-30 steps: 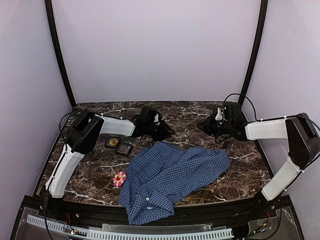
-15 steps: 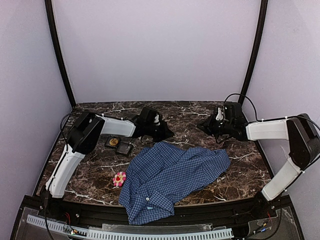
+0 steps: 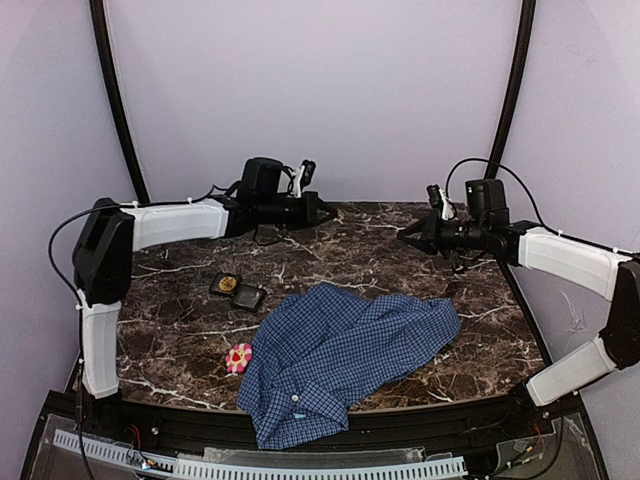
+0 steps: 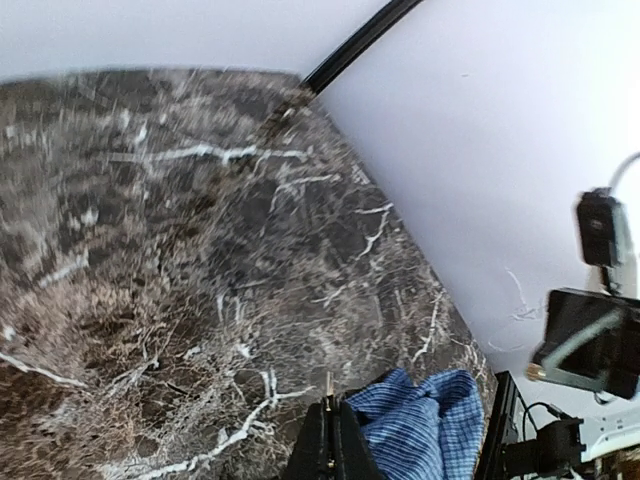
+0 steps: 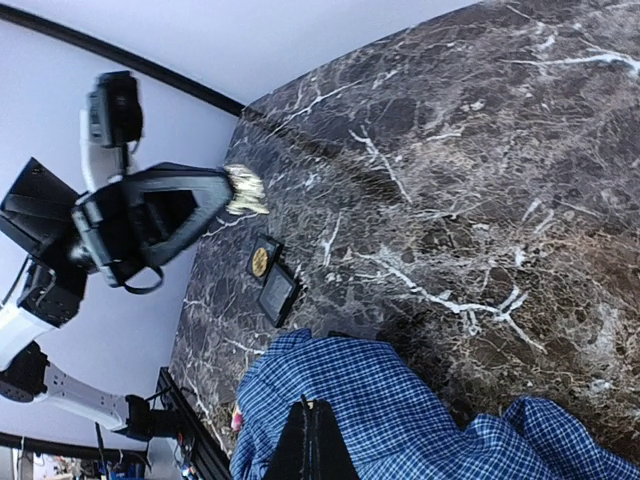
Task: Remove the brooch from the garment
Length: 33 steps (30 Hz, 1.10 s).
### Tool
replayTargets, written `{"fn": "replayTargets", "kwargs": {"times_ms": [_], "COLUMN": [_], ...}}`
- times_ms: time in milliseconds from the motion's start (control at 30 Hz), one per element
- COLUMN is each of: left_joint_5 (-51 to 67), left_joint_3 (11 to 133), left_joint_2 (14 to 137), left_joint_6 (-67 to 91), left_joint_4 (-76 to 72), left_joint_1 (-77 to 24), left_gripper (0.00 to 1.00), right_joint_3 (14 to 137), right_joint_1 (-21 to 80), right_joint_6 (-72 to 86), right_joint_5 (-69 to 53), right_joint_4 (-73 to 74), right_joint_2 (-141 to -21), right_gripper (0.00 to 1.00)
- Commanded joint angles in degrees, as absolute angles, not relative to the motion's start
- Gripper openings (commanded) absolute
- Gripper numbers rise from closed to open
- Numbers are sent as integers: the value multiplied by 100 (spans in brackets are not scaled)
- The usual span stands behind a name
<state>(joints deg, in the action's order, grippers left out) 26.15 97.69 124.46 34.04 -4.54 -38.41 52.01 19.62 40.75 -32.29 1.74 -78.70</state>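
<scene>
Garment [image 3: 345, 350]: crumpled, mid-table.
Left claw [image 5: 230, 190]: the right wrist shows us its pinched golden piece [image 5: 246, 192].
Right claw [image 5: 311, 410]: closed, empty.
Nearby: tray [image 3: 238, 290], pink flower [image 3: 238, 357].

The right hand [image 5: 310, 440], fingers pressed together, hangs over the shirt [image 5: 400, 420] on the marble desk [image 5: 480, 150]. Past it lies a black tray [image 5: 272, 280]; the left hand [image 5: 238, 190] hovers beyond.

Left wrist view: counter [image 4: 90, 200] blurring along its far edge, veins smearing. Both the left hand [image 4: 331, 455] and blue shirt [image 4: 420, 430] running off the picture's bottom edge.

Right wrist view: right hand [image 5: 310, 440] getting clipped the same way. Tan speck [image 5: 245, 190] at the left hand's tip reading too blurred to name.

Top view: black tray [image 3: 247, 297] contents showing too small to sort.
</scene>
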Motion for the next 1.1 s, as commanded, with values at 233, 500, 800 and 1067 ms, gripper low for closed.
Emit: {"fn": "replayTargets", "kwargs": {"times_ms": [233, 500, 800, 1067], "left_joint_5": [2623, 1963, 1094, 720], "left_joint_3": [7905, 6973, 6815, 6825], "left_joint_2": [9230, 7755, 7656, 7750], "left_joint_6": [-422, -1507, -2773, -3560], "left_joint_4": [1575, 1841, 2502, 2625], "left_joint_1": [-4168, -4639, -5332, -6006], "left_gripper": [1, 1, 1, 1], "right_joint_3": [7177, 7795, 8300, 8386], "right_joint_1": [2134, 2648, 3098, 3474], "right_joint_6": [2595, 2396, 2164, 1916], "right_joint_5": [-4772, -5598, -5792, -5942], "right_joint_4": [2904, 3658, 4102, 4219], "right_joint_2": [-7786, -8142, -8694, -9095], "right_gripper": [0, 0, 0, 0]}}
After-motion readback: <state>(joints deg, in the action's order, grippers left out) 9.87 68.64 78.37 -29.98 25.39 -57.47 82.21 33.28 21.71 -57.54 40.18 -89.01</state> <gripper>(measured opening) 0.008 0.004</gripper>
